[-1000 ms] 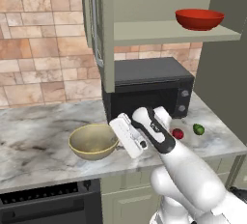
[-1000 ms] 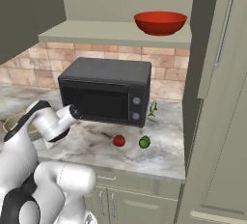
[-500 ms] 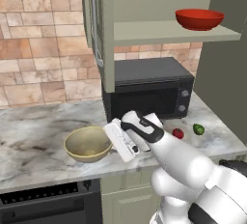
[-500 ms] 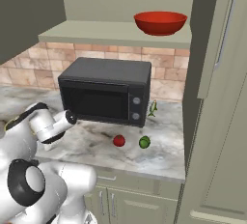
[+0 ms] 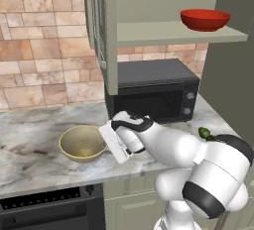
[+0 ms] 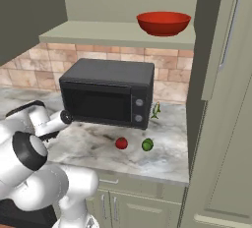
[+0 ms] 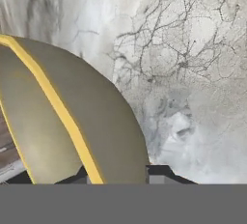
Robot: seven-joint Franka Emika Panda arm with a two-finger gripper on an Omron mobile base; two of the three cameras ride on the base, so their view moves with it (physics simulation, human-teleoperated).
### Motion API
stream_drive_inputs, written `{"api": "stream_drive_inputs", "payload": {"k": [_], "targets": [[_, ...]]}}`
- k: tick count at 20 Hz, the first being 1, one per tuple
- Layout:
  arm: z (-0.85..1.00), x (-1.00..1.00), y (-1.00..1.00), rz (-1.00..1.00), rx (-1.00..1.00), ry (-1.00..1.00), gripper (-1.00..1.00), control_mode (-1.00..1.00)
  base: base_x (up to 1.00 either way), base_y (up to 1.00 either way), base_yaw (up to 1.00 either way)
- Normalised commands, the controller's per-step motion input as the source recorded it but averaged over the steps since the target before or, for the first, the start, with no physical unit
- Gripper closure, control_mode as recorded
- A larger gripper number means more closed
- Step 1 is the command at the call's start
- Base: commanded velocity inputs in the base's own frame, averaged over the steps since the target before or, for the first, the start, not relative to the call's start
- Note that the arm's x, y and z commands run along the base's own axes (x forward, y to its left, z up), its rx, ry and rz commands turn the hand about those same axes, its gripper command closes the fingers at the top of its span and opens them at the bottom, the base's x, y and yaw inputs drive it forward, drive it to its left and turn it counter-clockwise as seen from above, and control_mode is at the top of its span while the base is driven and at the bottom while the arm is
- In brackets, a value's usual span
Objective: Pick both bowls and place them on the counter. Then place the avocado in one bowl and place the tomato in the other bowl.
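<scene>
left base view: the deep tan-olive bowl with a pale yellow rim (image 5: 83,144) is being carried over the grey-white veined marble counter (image 5: 30,149), with the white two-finger gripper (image 5: 110,143) at its 3 o'clock edge. right base view: the glossy red shallow bowl (image 6: 163,23) waits on the shelf. hand view: the rim runs down between the tips (the jaws grip it), so keep carrying the bowl left and set it down before letting go.
</scene>
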Motion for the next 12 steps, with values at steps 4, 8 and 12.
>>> {"api": "stream_drive_inputs", "payload": {"k": [4,8,12], "targets": [[-0.15,0.25,0.17,-0.03,-0.02,0.0,1.0,-1.0,0.0,0.0,0.0],[-0.13,0.24,0.05,-0.03,-0.03,0.0,1.0,-1.0,0.0,0.0,0.0],[-0.02,0.08,0.01,-0.01,-0.02,0.0,1.0,-1.0,0.0,0.0,0.0]]}}
